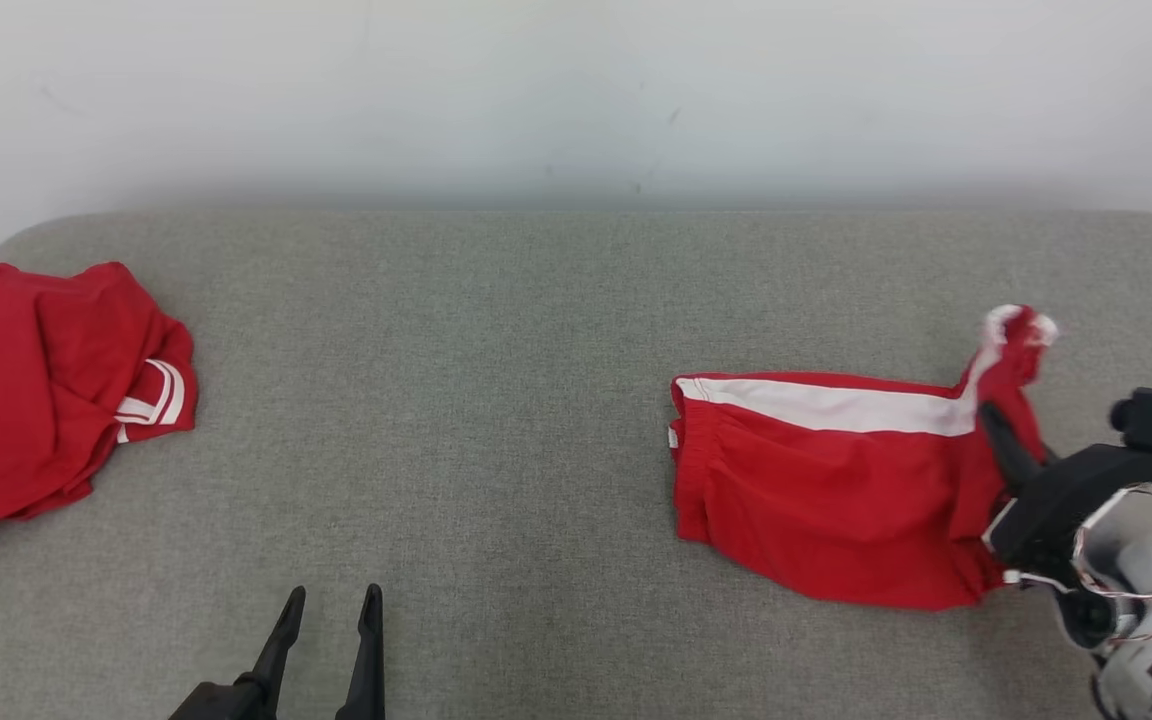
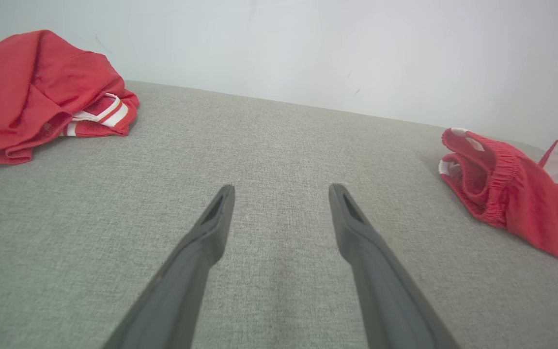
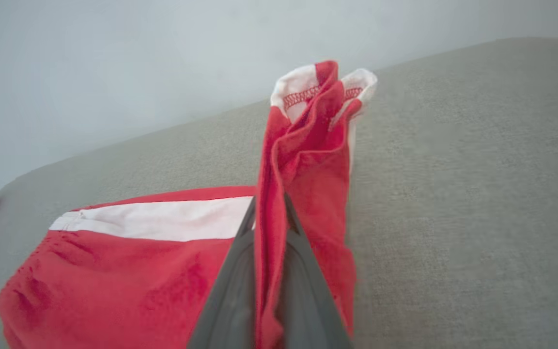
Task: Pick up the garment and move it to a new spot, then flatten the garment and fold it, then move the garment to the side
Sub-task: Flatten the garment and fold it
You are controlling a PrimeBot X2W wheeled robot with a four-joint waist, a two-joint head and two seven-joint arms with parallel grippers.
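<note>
The right fingers (image 3: 230, 291) are clamped on a raised fold of the red shorts (image 1: 816, 490), which lie at the right of the desk (image 1: 536, 400). The right wrist view shows red stitching on the white hem (image 3: 303, 82). The left fingers (image 2: 201, 252) stand apart above bare desk. Another red garment (image 1: 36, 390) lies far left.

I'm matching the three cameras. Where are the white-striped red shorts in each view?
Head view: shorts right of centre.
Left wrist view: shorts at right edge.
Right wrist view: shorts lower left to centre, pinched by right end effector.
Shared landmark: crumpled red garment, left in all.
</note>
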